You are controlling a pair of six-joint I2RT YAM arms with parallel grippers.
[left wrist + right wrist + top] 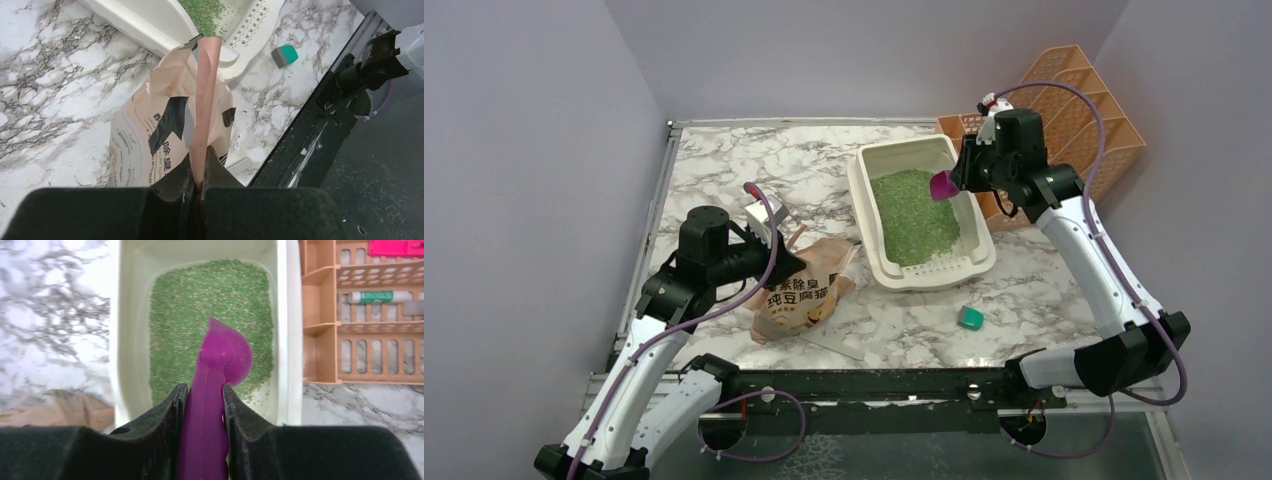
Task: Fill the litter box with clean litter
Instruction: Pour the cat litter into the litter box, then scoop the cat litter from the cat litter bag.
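Observation:
The cream-white litter box (861, 190) (116, 340) stands at the table's back middle, its floor covered with green clean litter (914, 215) (175, 315). My right gripper (959, 180) (205, 395) hangs above the box's right rim, shut on the handle of a magenta scoop (942, 186) (222, 355) whose bowl is turned over above the litter. My left gripper (774, 245) (201, 175) is shut on the top edge of a tan paper bag (799, 290) (150, 135) standing left of the box.
An orange mesh file rack (1074, 110) (360, 315) stands right of the box, against the back wall. A small teal block (971, 318) (285, 55) lies on the marble in front of the box. A black rail (874, 385) runs along the near edge.

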